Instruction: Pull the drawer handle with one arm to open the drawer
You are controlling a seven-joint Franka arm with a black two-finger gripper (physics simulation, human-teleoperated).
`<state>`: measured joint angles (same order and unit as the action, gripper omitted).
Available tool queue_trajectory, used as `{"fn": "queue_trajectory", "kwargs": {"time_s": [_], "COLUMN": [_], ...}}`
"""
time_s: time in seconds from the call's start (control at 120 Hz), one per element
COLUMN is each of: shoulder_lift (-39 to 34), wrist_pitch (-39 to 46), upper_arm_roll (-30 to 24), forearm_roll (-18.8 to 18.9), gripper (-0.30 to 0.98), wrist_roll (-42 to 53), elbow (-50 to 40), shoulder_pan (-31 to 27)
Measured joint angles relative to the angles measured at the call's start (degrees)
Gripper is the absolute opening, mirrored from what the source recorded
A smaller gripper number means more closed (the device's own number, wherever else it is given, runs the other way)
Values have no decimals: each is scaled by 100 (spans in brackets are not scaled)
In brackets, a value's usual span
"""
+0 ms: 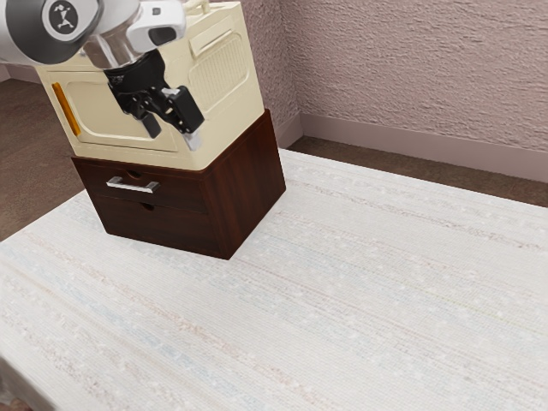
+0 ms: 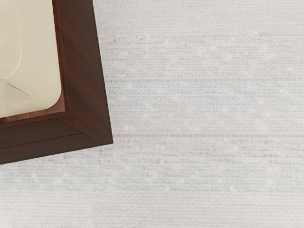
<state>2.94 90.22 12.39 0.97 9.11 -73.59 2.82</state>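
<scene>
Handle [image 1: 133, 185] lies lower than gripper [image 1: 172, 137], untouched; gripper's two fingers spread apart.

No words or numbers can be read. The one clear sign is a white emblem [image 1: 62, 15], a branching figure with dots at its tips inside a thin ring, on the round dark-grey cap [image 1: 38, 32] of the white robot arm [image 1: 13, 34]. A small dark mark [image 1: 156, 11] on the arm's white rounded housing [image 1: 168, 21] is too small to make out.
</scene>
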Motion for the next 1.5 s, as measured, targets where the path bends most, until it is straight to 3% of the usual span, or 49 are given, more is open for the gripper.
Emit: {"fn": "queue_trajectory", "kwargs": {"time_s": [0.25,0.392,0.575,0.8,1.0,1.067,1.158,1.5], "shoulder_lift": [-1,-346,-375,-347,-452,-769,-1104,-1608], "wrist_pitch": [-15,-246,-389,-483,-543,-522,-398,634], "upper_arm_roll": [10,-51,-63,24,20,141,193,662], "forearm_roll": [-3,22,25,13,13,12,24,23], "gripper": [67,67,67,67,67,67,67,66], "wrist_roll": [91,122,100,-534,-2573,-3227,-4016,-6100], "elbow": [6,766,877,832,495,-127,-811,-2217], "shoulder_pan": [-125,-28,90,260,288,377,20,-44]}}
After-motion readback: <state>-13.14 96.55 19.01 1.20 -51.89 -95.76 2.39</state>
